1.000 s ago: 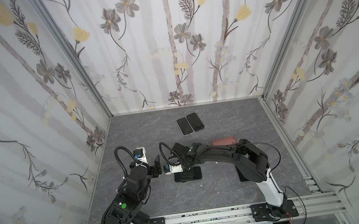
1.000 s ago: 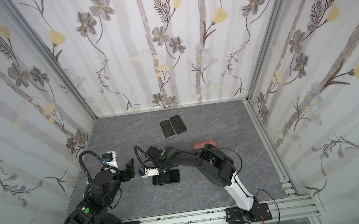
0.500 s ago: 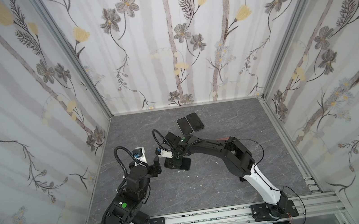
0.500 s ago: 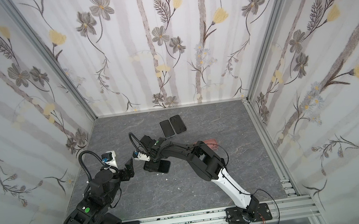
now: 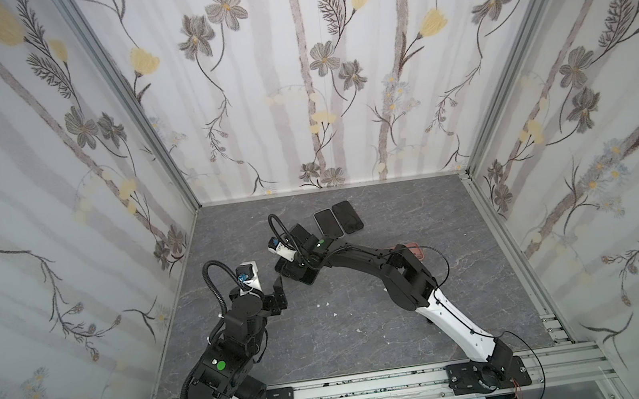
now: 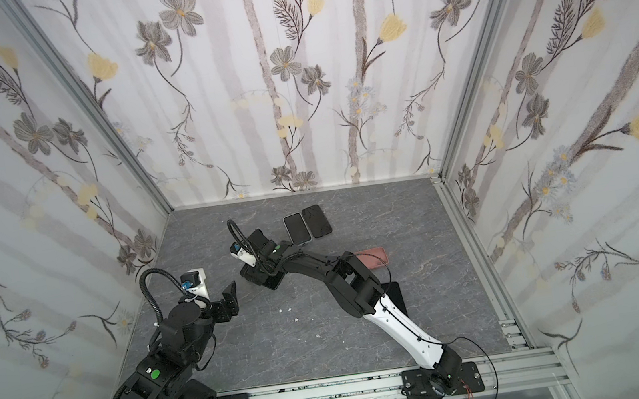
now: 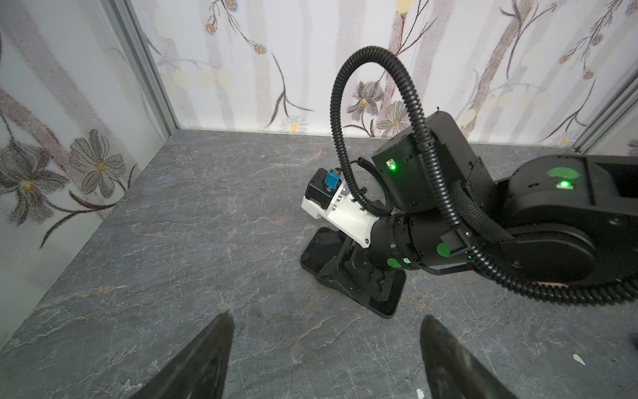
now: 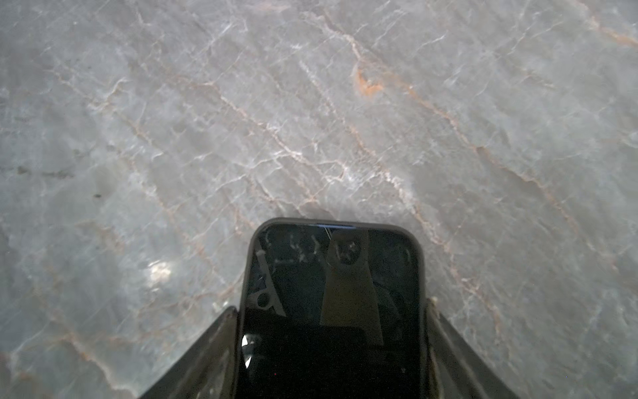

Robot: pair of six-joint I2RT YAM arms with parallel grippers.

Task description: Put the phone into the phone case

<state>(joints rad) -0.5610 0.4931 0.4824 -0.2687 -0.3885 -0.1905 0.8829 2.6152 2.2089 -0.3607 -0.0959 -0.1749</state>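
A black phone (image 8: 331, 262) lies flat on the grey table, glossy screen up. A raised dark rim runs round it and looks like the phone case (image 7: 383, 304). My right gripper (image 8: 330, 307) is shut on its two long sides, reaching across to the left of the middle in both top views (image 5: 297, 268) (image 6: 265, 277). The wrist hides most of the phone (image 5: 308, 276) there. My left gripper (image 7: 325, 317) hangs open and empty just above the table, a short way in front and to the left of the phone (image 6: 273, 283).
Two dark phones (image 5: 329, 222) (image 5: 347, 215) lie side by side near the back wall. A pink case (image 6: 373, 256) and a flat black piece (image 6: 395, 293) lie behind the right arm. White crumbs (image 5: 327, 304) dot the middle. Floral walls close three sides.
My right gripper has slid the phone across the table towards the back left and turned it slantwise. The left arm has stayed where it was, still open.
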